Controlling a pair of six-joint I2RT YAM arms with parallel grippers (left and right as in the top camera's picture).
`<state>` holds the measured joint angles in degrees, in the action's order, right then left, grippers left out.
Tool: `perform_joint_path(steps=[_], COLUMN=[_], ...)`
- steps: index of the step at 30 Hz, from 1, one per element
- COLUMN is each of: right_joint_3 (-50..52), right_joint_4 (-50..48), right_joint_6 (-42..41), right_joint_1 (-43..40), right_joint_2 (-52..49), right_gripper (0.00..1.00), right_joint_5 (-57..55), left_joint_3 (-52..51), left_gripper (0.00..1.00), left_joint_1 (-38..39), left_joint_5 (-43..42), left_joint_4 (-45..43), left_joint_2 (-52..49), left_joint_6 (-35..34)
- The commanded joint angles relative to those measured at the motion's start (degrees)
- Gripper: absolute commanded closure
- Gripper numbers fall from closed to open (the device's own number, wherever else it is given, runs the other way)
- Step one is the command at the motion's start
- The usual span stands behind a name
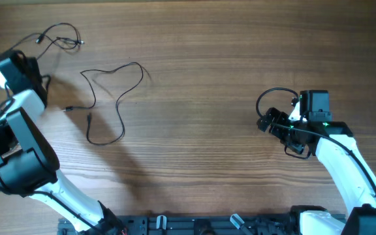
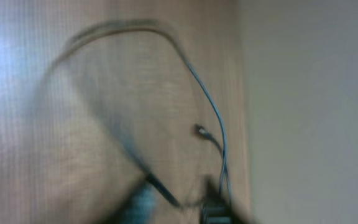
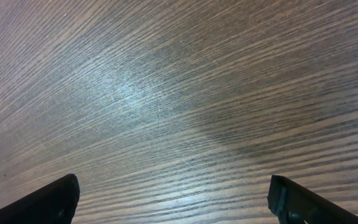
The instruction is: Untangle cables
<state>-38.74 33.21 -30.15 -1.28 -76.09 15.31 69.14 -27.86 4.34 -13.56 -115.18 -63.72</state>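
Closest to the overhead lens, the left arm (image 1: pixel 18 150) carries the left gripper (image 1: pixel 32 73), which sits just beside a small cable knot (image 1: pixel 62 39). A second, looped cable (image 1: pixel 116 101) lies loose to that gripper's right. Well apart from it, the right gripper (image 1: pixel 271 121) hangs spread wide and empty.

Left wrist view: all blur, with a thin strand (image 2: pixel 219 124) ahead. I cannot tell whether those jaws grip it.

Right wrist view: bare table (image 3: pixel 166 93) shows between the parted fingertips (image 3: pixel 61 199).

A hasty tug could, I judge, tighten the knot or drag it off the nearby edge.
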Motion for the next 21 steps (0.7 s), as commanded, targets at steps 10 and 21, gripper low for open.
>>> perform_joint_path(steps=[10, 21], right_joint_3=[0.26, 0.26], right_joint_4=[0.48, 0.39], right_joint_6=[-1.53, -1.53], right_joint_1=[0.31, 0.31], right_joint_2=[0.55, 0.55], right_gripper=[0.00, 0.00], right_joint_5=[-0.92, -0.96], left_joint_3=[7.17, 7.15], left_gripper=[0.00, 0.00], left_joint_1=[-10.08, -10.88], left_joint_5=[-27.43, -41.16], left_joint_4=[21.46, 52.81], left_joint_2=[24.04, 58.69], left_joint_6=[15.41, 37.00])
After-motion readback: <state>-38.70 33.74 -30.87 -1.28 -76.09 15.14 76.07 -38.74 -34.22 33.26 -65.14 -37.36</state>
